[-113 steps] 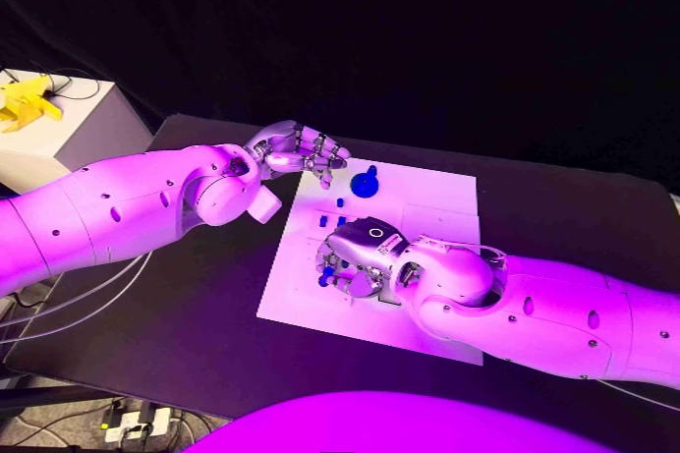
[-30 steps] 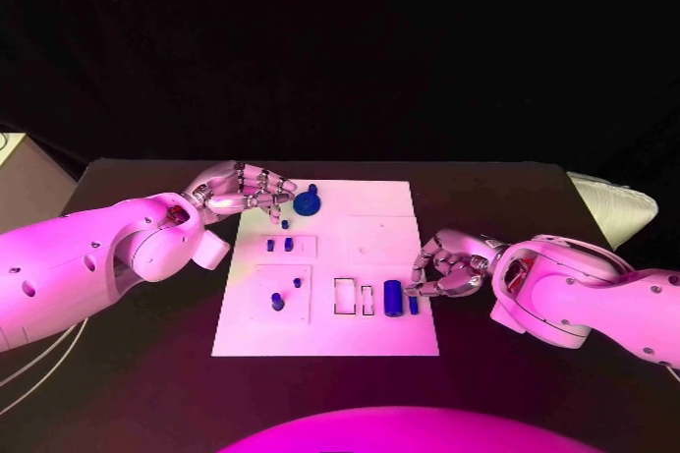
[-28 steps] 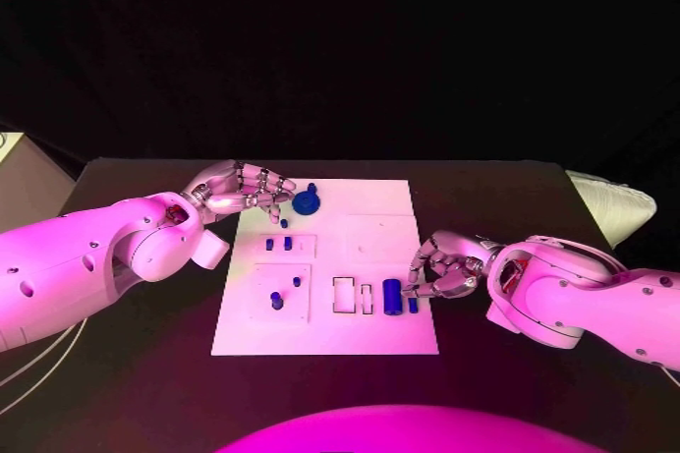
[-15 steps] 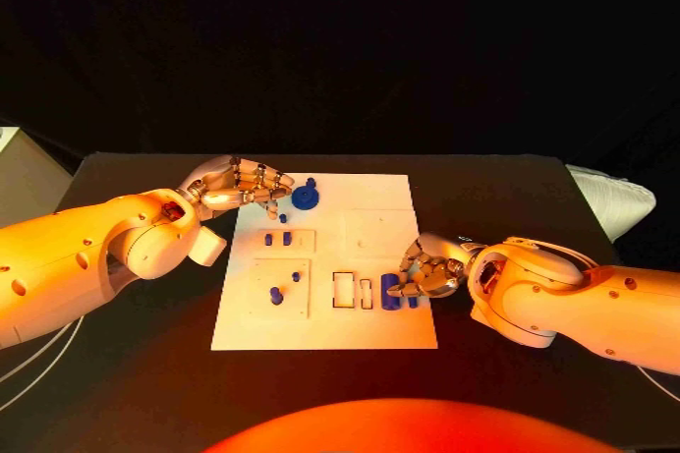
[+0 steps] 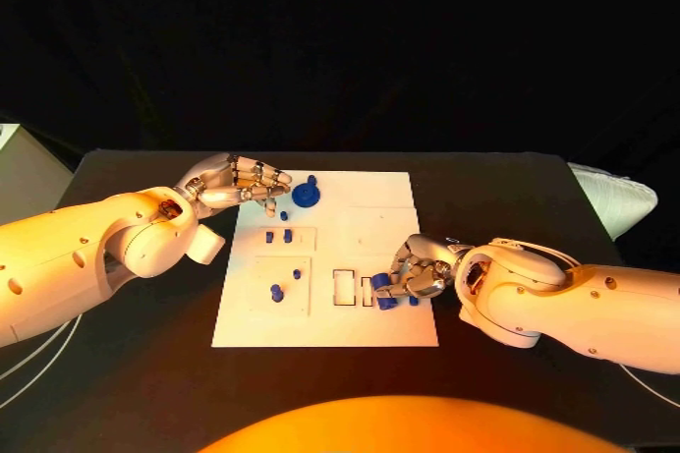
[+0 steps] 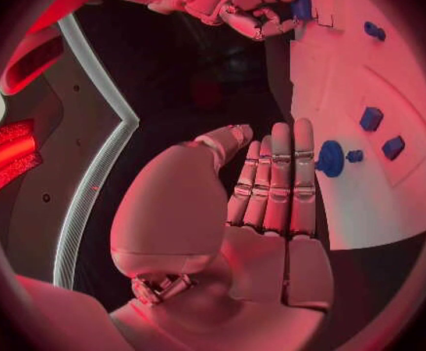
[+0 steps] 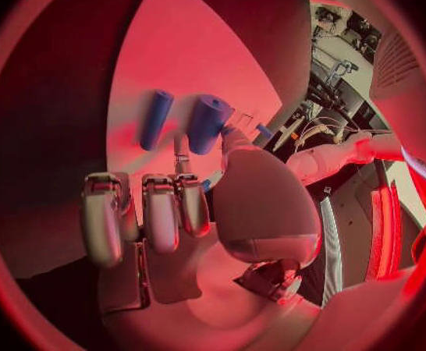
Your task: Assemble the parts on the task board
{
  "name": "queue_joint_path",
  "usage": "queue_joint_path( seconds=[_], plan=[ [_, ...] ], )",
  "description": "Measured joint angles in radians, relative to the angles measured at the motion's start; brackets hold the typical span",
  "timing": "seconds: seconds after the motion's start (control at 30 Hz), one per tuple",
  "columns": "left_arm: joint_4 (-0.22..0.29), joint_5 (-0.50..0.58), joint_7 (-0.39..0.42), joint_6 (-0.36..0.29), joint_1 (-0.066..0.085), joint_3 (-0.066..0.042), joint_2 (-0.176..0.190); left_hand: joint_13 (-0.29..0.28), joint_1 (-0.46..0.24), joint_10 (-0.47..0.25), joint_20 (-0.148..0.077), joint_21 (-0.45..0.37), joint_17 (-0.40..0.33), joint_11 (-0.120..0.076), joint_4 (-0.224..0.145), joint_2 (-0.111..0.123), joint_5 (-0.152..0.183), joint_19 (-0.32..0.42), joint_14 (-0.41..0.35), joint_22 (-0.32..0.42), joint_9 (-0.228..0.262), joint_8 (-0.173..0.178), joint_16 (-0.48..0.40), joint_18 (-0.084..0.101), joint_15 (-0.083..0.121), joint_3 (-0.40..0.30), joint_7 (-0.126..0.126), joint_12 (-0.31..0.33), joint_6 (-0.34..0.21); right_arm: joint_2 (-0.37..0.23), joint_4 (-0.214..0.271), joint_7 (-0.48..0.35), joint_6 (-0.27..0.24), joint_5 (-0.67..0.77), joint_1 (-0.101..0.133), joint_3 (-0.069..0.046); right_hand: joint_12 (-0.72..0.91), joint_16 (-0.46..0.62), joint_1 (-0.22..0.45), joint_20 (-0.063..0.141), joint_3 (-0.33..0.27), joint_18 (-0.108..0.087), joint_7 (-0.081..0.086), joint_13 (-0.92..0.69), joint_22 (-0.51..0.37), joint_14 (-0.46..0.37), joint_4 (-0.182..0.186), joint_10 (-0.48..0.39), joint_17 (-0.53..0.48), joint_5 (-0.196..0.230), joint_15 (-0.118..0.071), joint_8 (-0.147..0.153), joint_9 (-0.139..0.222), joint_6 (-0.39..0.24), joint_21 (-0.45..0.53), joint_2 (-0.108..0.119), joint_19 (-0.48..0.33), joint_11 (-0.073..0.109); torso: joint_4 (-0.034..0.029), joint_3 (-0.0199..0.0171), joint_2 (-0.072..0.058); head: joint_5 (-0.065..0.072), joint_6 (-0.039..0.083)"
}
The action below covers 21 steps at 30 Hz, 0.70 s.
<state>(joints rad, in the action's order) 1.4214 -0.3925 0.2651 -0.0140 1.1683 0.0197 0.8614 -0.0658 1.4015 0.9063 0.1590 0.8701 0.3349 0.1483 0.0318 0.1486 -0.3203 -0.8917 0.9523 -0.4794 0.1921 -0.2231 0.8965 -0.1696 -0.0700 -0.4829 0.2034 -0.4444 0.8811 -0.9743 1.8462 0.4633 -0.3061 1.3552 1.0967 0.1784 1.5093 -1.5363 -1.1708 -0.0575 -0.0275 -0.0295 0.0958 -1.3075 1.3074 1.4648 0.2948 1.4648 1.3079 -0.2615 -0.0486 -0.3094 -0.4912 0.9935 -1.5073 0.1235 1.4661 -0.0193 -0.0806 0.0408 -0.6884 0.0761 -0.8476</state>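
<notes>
The right hand (image 5: 413, 268) sits at the task board's (image 5: 382, 193) near right edge, fingers curled over the thick blue cylinder (image 7: 207, 122); whether it grips or merely touches, I cannot tell. A thinner peg (image 7: 155, 118) lies just beside. The left hand (image 5: 236, 186) hovers empty, fingers straight, near the blue knob (image 5: 307, 195). Small parts (image 5: 278, 237) already stand in their sockets (two rectangular slots (image 5: 343, 287) look unfilled), so I judge the assembly partly done.

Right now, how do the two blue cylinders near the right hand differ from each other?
The thick blue cylinder is wider than the thin blue cylinder. The thick one lies right at the fingers of the right hand; the thin one lies apart from them. Both are blue, round, and lie on the white task board.
</notes>
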Motion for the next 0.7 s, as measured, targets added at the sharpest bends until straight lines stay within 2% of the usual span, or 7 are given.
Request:
queue_joint_path(
  seconds=[0.1, 0.43, 0.6, 0.7],
  plan=[
    [0.0, 0.0, -0.001, 0.0, 0.0, 0.0, 0.001, 0.0, 0.0, 0.0, 0.0, 0.0, 0.0, 0.0, 0.0, 0.0, 0.0, 0.0, 0.0, 0.0, 0.0, 0.0, 0.0, 0.0, 0.0, 0.0, 0.0, 0.0, 0.0, 0.01, -0.006, 0.008, 0.002, 0.001, -0.004, 0.0, 0.0, 0.0, 0.017, 0.0, -0.024, 0.0, 0.0, 0.0, 0.0, 0.0, 0.0, 0.0, 0.0, 0.0, 0.0, 0.0, 0.0, 0.0, 0.0, -0.001, 0.0, 0.0, -0.0011, 0.0008, 0.0, 0.001, -0.001],
    [0.001, 0.001, -0.003, 0.001, 0.0, 0.0, 0.003, 0.0, 0.0, 0.0, 0.0, 0.0, 0.001, 0.0, 0.0, 0.0, 0.0, 0.0, 0.0, 0.0, 0.0, 0.0, 0.0, 0.0, 0.0, 0.0, 0.0, 0.0, 0.0, 0.026, -0.016, 0.028, 0.007, 0.009, -0.008, -0.005, 0.0, 0.0, 0.022, 0.0, -0.035, 0.0, 0.0, 0.0, 0.001, 0.0, -0.002, 0.0, 0.0, 0.0, 0.0, -0.014, -0.005, 0.0, -0.003, -0.004, 0.0, 0.0, -0.0037, 0.0019, 0.001, 0.002, -0.006],
    [0.001, 0.001, -0.004, 0.001, 0.0, 0.0, 0.003, 0.0, 0.0, 0.0, 0.0, 0.0, 0.001, 0.0, 0.0, 0.0, 0.0, 0.0, 0.0, 0.0, 0.0, 0.0, 0.0, 0.0, 0.0, 0.0, 0.0, 0.0, 0.0, 0.031, -0.02, 0.032, 0.015, 0.013, -0.008, -0.006, 0.0, -0.003, 0.001, 0.0, -0.044, 0.0, 0.002, 0.0, 0.001, 0.0, -0.001, 0.0, 0.0, -0.027, 0.0, -0.014, -0.007, -0.005, -0.003, -0.005, 0.0, 0.0, -0.005, 0.0026, 0.001, 0.005, -0.007],
    [0.001, 0.001, -0.005, 0.002, 0.0, 0.0, 0.003, 0.0, 0.0, 0.0, 0.0, 0.0, 0.001, 0.0, 0.0, 0.0, 0.0, 0.0, 0.0, 0.0, 0.0, 0.0, 0.0, 0.0, 0.0, 0.0, 0.0, 0.0, 0.0, 0.033, -0.023, 0.033, 0.02, 0.015, -0.007, -0.007, 0.0, -0.003, -0.012, 0.0, -0.047, 0.0, 0.002, -0.001, 0.001, 0.0, -0.004, 0.0, 0.0, -0.041, 0.0, -0.014, -0.04, -0.006, -0.003, -0.003, 0.0, 0.0, -0.0056, 0.0029, 0.001, 0.005, -0.008]
  ],
)
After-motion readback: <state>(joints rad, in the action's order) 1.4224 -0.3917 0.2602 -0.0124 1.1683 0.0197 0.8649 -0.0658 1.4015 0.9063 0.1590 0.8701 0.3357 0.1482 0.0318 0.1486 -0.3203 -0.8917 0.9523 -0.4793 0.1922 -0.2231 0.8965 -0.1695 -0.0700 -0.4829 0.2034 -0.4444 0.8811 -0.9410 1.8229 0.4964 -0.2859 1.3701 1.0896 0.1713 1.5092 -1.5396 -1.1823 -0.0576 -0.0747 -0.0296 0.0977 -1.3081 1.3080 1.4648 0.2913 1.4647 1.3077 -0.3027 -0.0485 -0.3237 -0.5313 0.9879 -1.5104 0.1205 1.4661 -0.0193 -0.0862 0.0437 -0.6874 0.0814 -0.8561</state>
